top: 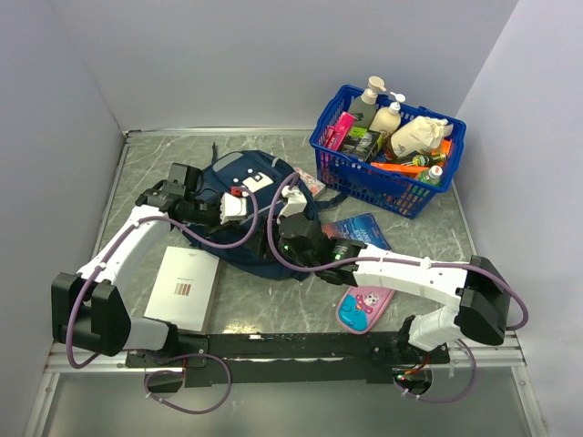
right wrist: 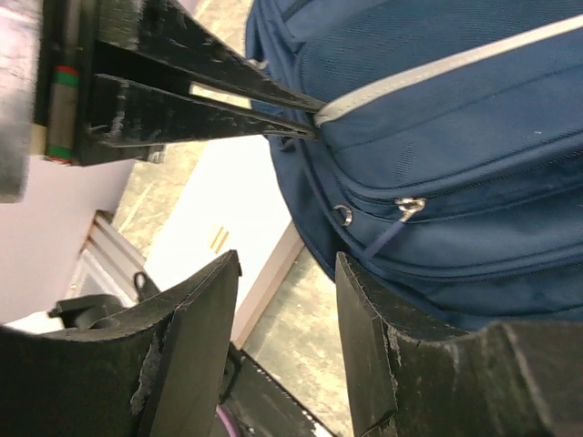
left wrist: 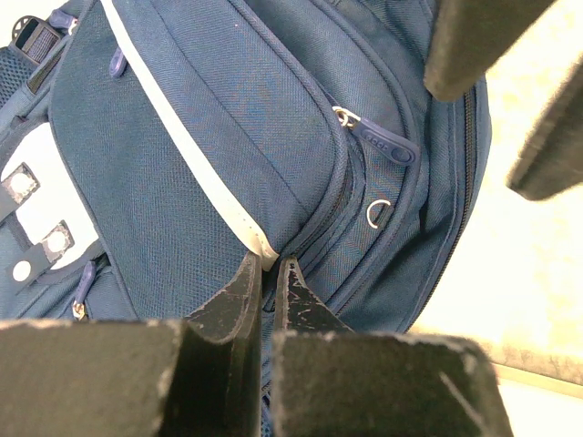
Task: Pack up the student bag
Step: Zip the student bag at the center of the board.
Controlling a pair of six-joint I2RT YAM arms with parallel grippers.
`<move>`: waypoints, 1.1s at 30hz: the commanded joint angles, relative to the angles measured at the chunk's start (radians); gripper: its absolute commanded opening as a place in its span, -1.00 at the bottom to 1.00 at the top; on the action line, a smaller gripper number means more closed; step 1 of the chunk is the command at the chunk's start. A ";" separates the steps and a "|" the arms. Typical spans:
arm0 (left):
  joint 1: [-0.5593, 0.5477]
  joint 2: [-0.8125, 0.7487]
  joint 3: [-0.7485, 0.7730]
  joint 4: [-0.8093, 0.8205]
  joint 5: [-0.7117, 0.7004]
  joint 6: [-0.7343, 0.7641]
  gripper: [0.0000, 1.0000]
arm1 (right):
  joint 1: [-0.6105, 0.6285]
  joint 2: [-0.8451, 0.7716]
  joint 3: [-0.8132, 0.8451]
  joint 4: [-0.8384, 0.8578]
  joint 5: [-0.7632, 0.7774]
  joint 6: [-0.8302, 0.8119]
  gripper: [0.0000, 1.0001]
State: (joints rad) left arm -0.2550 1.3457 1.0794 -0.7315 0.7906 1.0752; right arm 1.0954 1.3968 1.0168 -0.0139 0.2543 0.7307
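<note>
The student bag [top: 239, 187] is a navy backpack with grey trim, lying on the table between both arms. My left gripper [top: 256, 215] [left wrist: 270, 269] is shut on a fold of its fabric, right where the grey trim [left wrist: 205, 173] ends. In the right wrist view the left gripper's fingers [right wrist: 209, 91] meet at that same trim end on the bag [right wrist: 455, 137]. My right gripper [top: 279, 237] [right wrist: 287, 264] is open and holds nothing, at the bag's lower edge. A zip pull with a blue cord [right wrist: 407, 209] hangs just beyond its right finger. Another zip pull [left wrist: 387, 150] lies on a front pocket.
A white book [top: 182, 287] [right wrist: 232, 205] lies left of the bag. A blue plastic basket [top: 364, 177] full of bottles and packets stands at the back right. A blue booklet [top: 363, 229] and a pink pencil case [top: 364, 308] lie near the right arm.
</note>
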 commanded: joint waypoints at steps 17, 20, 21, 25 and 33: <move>-0.010 -0.030 0.065 -0.005 0.108 -0.001 -0.98 | -0.051 0.174 0.127 -0.072 0.051 0.001 0.05; -0.010 -0.028 0.068 -0.008 0.111 -0.001 -0.98 | -0.051 0.191 0.137 -0.077 0.040 0.001 0.01; -0.010 -0.028 0.068 -0.005 0.110 -0.001 -0.98 | -0.051 0.192 0.137 -0.074 0.036 0.004 -0.07; -0.010 -0.023 0.070 -0.003 0.111 -0.003 -0.98 | -0.049 0.176 0.118 -0.081 0.034 0.007 -0.32; -0.010 -0.022 0.082 -0.012 0.110 0.002 -0.98 | -0.049 0.117 0.045 -0.121 0.049 0.009 -0.73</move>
State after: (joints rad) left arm -0.2550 1.3457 1.0950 -0.7631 0.7898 1.0782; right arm 1.0447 1.5650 1.0931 -0.1215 0.2943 0.7387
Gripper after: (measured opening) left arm 0.045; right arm 0.219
